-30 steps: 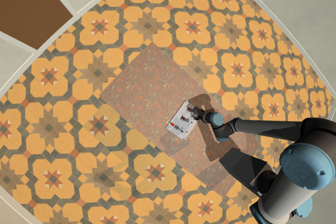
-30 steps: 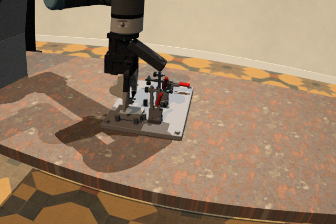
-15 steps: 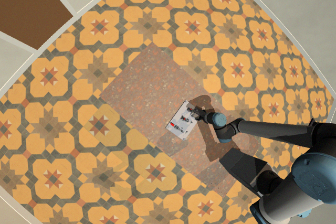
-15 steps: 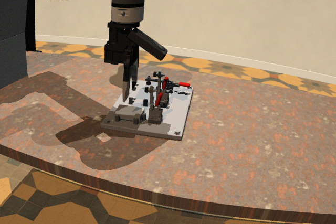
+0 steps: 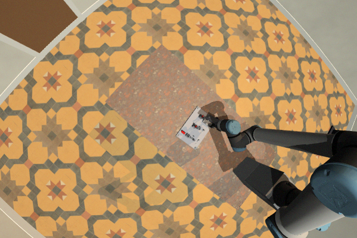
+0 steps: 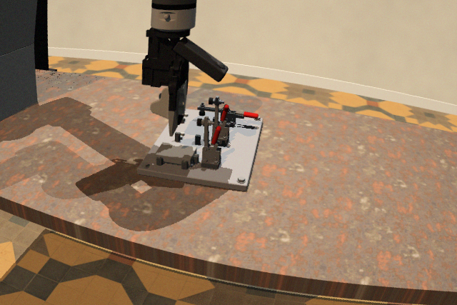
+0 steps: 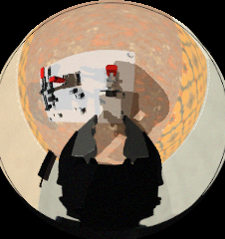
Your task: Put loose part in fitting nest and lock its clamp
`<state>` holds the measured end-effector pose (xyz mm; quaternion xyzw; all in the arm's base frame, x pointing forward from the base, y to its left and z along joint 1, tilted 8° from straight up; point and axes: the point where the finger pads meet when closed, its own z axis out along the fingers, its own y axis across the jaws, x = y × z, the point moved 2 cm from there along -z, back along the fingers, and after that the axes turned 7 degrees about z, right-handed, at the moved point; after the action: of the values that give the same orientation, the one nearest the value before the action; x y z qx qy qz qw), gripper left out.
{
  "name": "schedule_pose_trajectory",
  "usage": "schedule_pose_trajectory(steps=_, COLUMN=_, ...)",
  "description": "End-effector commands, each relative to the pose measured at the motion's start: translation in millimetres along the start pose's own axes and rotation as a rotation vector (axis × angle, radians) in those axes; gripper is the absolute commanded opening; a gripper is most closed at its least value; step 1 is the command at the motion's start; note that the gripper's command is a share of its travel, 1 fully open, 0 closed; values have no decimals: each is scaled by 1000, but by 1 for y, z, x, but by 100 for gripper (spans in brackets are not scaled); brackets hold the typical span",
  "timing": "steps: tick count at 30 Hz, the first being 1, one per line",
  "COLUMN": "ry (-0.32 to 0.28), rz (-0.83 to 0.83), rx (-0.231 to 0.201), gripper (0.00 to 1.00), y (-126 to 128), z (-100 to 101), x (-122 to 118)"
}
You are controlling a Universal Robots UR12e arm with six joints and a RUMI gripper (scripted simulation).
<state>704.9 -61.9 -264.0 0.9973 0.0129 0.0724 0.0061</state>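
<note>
A flat grey part [image 6: 175,151] [image 7: 112,106] lies in the nearest nest of the white fixture plate [image 6: 240,153] [image 5: 188,121] [image 7: 93,62] in the exterior view, between small dark blocks and in shadow. Whether it touches the stop block cannot be told. That nest's clamp [image 6: 211,156] has its bar upright, off the part, and its red handle [image 6: 216,134] [image 7: 112,70] raised. My gripper [image 6: 175,128] [image 7: 110,116] points down above the plate, higher than the part. Its fingers are partly open, with nothing between them.
The middle clamp [image 6: 223,135] also has its bar upright and its red handle [image 6: 224,112] raised. The far clamp's bar lies level, its red handle [image 6: 250,114] [image 5: 183,132] lying outward. Small dark blocks [image 6: 198,139] stand by the middle nest. A bolt head [image 6: 240,179] sits at the plate's corner.
</note>
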Motion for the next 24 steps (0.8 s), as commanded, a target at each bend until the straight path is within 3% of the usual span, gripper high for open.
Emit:
schedule_pose_trajectory(steps=1, ry=1, rz=0, rx=0, gripper=28, y=0, z=-1, x=1)
schedule_pose_trajectory(steps=9, ry=1, rz=0, rx=0, gripper=28, y=0, z=-18, x=1)
schedule_pose_trajectory(steps=24, ry=1, rz=0, rx=0, gripper=28, y=0, z=-107, x=0)
